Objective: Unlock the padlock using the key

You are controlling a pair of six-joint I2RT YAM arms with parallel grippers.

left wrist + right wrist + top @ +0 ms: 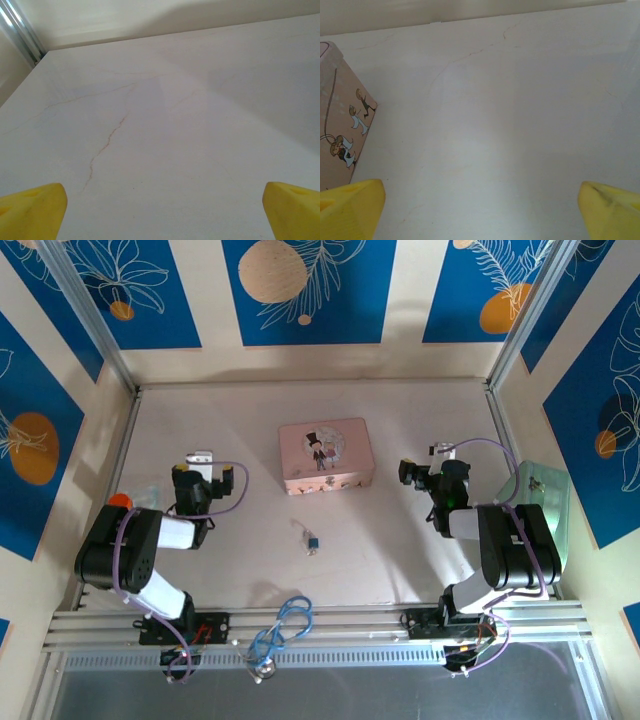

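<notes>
1. Two arms at the near edge of a pale, faintly veined table (pixel 400 560), one on each side.
2. Left pincer (pixel 214 466): jaws wide apart and holding nothing. In its wrist view the yellow fingertips (pixel 31 210) sit at the two lower corners over bare table.
3. Right pincer (pixel 424 462): jaws wide apart and holding nothing. In its wrist view the left pad is just beside the tin's wall.
4. Padlock (pixel 313 544): tiny, with a blue body and a silvery part. It lies flat on the table between the two arms, on the near side of the tin, apart from it and well away from both pincers. A thin pale piece touches its far end; too small to tell whether that is the key.
5. Pink tin (pixel 326 455): rectangular and shut, at the table's middle. The lid shows a cartoon couple, and small cartoon figures show on the side (pixel 342 130). Any lettering is too small to read.
6. Pale green case (pixel 545 502): at the right edge, partly under the right arm.
7. Blue cable loop (pixel 291 622): on the near metal rail.
8. Blue wall panels (pixel 305 285): drawn leaves and orange discs.
</notes>
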